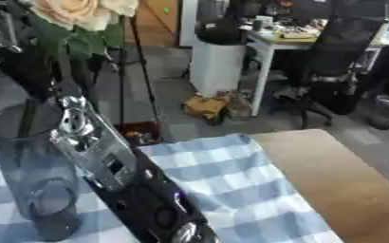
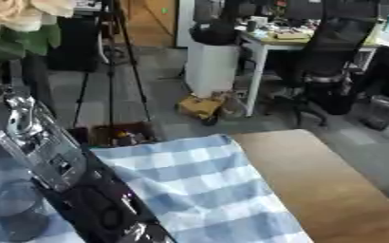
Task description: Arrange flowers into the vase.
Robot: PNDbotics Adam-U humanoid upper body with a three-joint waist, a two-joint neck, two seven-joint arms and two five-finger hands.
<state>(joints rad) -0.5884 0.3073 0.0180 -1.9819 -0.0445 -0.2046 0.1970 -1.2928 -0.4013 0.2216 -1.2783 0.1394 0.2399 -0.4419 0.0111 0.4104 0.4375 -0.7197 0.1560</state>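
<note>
1. Office clutter fills the far side: a white desk [image 1: 268,45], a black chair [image 1: 335,61] and a tripod [image 2: 115,61] on the grey floor; your work surface is a wooden table [image 1: 339,180] partly covered by a blue checked cloth [image 1: 231,190].
2. You have a peach rose [image 1: 78,12] raised high at the upper left, its green leaves [image 1: 86,42] just below the bloom; the clear glass vase [image 1: 32,175] stands upright on the cloth at the left, near the table's edge.
3. Your arm [image 1: 106,161] rises from the bottom edge, just beside the vase, towards the flower; the hand itself is lost among dark shapes near the stem, so you cannot tell which hand it is or whether its fingers are clenched round the stem or released.
4. Risk: the forearm sits very close to the vase wall; a sideways swing while lowering could, in my judgement, knock the vase over.
5. Risk: the stem's lower end is hidden against the dark background; if you misjudge it over the rim, it may catch the lip and tilt the glass, or slide down outside.
6. Risk: the leaves are wide and may snag on the rim; descend straight and slowly.
</note>
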